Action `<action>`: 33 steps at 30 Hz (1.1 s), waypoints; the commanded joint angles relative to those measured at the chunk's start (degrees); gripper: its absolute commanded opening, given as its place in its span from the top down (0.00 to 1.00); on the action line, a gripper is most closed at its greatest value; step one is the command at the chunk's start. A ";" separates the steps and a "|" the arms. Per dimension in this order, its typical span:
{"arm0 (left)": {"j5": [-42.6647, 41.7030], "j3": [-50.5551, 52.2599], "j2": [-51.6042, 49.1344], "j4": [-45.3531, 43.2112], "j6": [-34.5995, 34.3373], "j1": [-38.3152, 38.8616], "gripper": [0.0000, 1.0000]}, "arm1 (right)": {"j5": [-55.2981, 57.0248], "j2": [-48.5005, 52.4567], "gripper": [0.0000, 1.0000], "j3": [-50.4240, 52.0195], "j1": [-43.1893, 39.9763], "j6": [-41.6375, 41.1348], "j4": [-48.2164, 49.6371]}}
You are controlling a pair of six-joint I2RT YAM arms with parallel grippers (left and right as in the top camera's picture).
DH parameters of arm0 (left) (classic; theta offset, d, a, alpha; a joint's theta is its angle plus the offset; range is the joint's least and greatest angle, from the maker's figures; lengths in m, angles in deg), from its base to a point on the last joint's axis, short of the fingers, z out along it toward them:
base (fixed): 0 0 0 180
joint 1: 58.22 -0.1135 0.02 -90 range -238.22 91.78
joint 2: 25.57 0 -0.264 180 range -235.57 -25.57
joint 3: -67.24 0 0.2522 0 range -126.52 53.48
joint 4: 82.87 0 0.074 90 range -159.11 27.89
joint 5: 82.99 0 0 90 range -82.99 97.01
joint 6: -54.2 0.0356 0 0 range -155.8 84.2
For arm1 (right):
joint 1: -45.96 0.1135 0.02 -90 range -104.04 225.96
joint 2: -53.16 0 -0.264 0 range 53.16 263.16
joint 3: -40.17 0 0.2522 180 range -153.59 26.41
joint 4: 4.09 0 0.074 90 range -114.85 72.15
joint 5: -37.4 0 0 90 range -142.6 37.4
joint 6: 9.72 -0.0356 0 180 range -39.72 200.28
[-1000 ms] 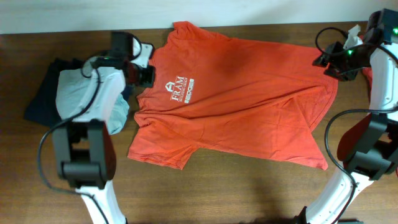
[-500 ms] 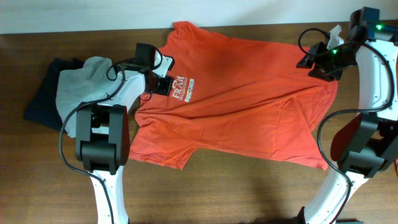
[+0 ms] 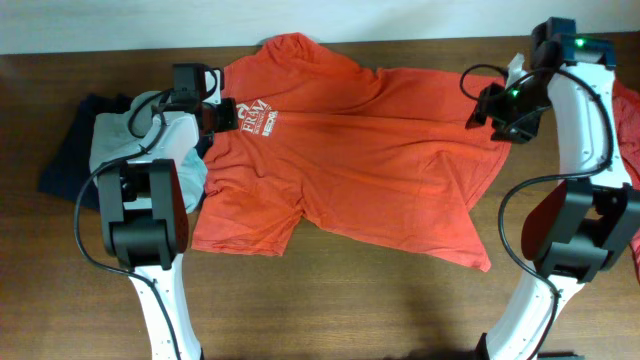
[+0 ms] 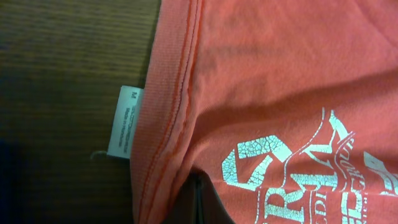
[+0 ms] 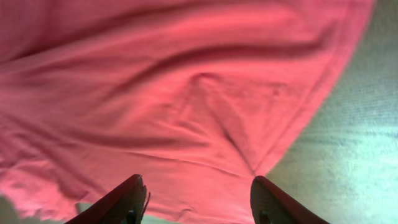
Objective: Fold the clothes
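An orange-red T-shirt [image 3: 350, 165] lies spread on the wooden table, its collar to the left and its hem to the right. My left gripper [image 3: 224, 113] is shut on the fabric by the collar, just beside the white chest lettering [image 3: 255, 113]. In the left wrist view the ribbed collar [image 4: 168, 118], the small white neck label [image 4: 123, 121] and the lettering [image 4: 292, 177] can be seen, with the shut gripper [image 4: 196, 202] pinching a fold of cloth. My right gripper [image 3: 490, 106] hovers open over the hem end of the T-shirt [image 5: 186, 93], its fingers [image 5: 124, 200] wide apart and holding nothing.
A grey garment [image 3: 125, 140] lies on a dark one [image 3: 65, 150] at the left, under my left arm. A strip of red cloth [image 3: 631, 130] shows at the right edge. Bare wood [image 3: 350, 300] runs along the front of the table.
My left gripper reached onto the shirt's chest, shut on it and pulled it left; the whole shirt has shifted left. My right gripper moved left over the hem and opened a little wider.
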 commanded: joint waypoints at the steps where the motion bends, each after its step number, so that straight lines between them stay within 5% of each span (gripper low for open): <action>1: 2.84 0.00 -3.52 1.75 -1.11 -0.04 0.99 | 5.03 -1.05 0.39 4.37 0.44 -1.77 0.26; 4: 1.73 -0.74 -3.52 2.43 -0.66 0.33 0.92 | 6.40 -0.87 0.43 10.36 0.33 -3.85 4.28; 7: 0.24 -1.66 -3.50 3.37 -0.20 0.39 0.84 | 6.93 -0.85 0.75 16.74 0.33 -6.25 10.56; 11: 0.26 -4.11 -3.50 6.60 0.79 0.35 0.73 | 6.95 -0.85 0.96 25.35 0.33 -10.69 18.12; 16: 0.28 -10.03 -3.48 13.14 3.65 0.35 0.61 | 9.79 -0.85 0.96 32.87 0.33 -14.64 26.14; 27: 0.50 -25.53 -3.48 28.30 6.69 0.35 0.55 | 23.17 -0.33 0.96 33.86 -6.27 -14.36 37.77; 33: 0.48 -27.36 -3.48 30.62 6.86 0.63 0.52 | 17.18 -0.33 0.96 29.14 -10.71 -2.45 44.30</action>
